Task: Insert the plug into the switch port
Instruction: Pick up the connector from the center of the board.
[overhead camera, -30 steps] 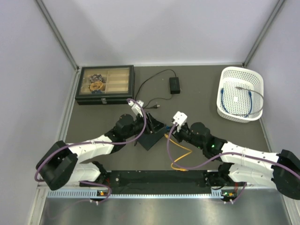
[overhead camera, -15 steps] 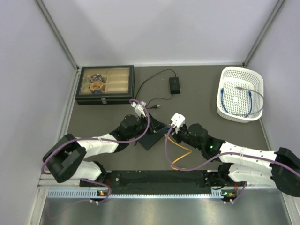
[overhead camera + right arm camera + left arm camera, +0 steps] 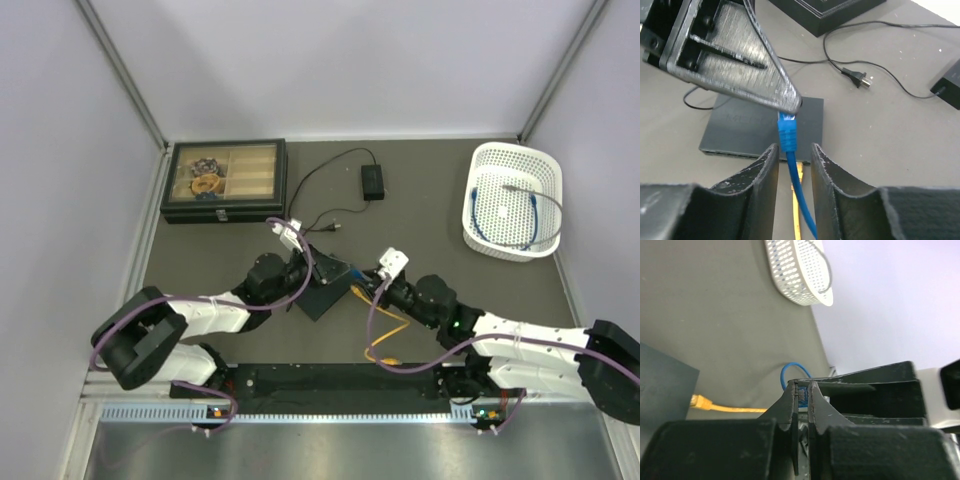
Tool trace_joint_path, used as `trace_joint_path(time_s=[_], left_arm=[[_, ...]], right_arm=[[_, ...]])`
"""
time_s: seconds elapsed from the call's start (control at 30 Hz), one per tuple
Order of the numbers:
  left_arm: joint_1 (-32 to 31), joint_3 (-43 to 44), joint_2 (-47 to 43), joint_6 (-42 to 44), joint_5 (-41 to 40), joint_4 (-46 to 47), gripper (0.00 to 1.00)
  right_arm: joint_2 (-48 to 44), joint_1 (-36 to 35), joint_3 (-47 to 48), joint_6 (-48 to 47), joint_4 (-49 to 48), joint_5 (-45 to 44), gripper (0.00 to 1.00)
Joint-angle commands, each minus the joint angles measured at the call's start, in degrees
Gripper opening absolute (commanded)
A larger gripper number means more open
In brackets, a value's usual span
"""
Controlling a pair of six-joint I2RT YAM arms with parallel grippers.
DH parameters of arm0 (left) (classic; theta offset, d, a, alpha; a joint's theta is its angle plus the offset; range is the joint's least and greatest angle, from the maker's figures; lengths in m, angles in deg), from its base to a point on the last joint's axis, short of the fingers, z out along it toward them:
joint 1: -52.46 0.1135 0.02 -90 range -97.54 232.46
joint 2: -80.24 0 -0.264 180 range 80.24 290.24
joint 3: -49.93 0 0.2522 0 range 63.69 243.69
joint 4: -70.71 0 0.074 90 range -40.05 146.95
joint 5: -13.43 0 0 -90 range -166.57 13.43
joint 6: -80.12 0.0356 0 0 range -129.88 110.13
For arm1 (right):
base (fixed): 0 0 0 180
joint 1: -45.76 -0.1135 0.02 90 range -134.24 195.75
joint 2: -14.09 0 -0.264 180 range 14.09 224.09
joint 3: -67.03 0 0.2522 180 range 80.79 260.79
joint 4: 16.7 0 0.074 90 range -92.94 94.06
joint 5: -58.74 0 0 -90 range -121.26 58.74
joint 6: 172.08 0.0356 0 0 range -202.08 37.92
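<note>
Right wrist view: left gripper (image 3: pixel 790 106) clamps the blue plastic plug (image 3: pixel 787 132), evidently a handover; right gripper (image 3: pixel 792 148) fingers parted, not gripping

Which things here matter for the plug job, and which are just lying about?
Job:
- blue plug, pinched by left gripper
- blue cable, between the fingers of the open right gripper
- switch

Lying about:
- yellow cable
- power brick
- case
- basket
</note>
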Motion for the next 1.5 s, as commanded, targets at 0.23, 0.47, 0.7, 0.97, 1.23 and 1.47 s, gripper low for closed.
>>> trace_joint_path(time_s=[0.23,0.47,0.7,0.97,1.23,1.47], left_arm=[[-0.1,-1.4,4.1,-6.6,1.8,15.6,0.0],[-0.1,-1.4,4.8,-7.6,2.7,17.2,0.0],[-0.1,-1.0,4.0,-7.2,2.9,15.9,0.0],[-0.1,-1.0,4.0,-8.0,3.3,16.3,0.0],[0.0,-0.9,3.3,-9.1,3.8,16.5,0.0],[0.0,-0.8,2.6,-9.0,3.8,15.6,0.0]], right_arm=[[-3.0,1.4,-3.2,1.3,-13.1,6.7,0.34],[-3.1,2.7,-2.8,0.9,-12.9,8.9,0.31],[-3.1,3.5,-3.2,1.1,-12.9,9.6,0.23],[-0.9,3.6,-2.8,1.0,-13.6,11.0,0.18],[0.7,3.6,-2.4,0.9,-14.3,12.1,0.18],[1.0,3.6,-2.0,0.3,-13.6,12.8,0.2]])
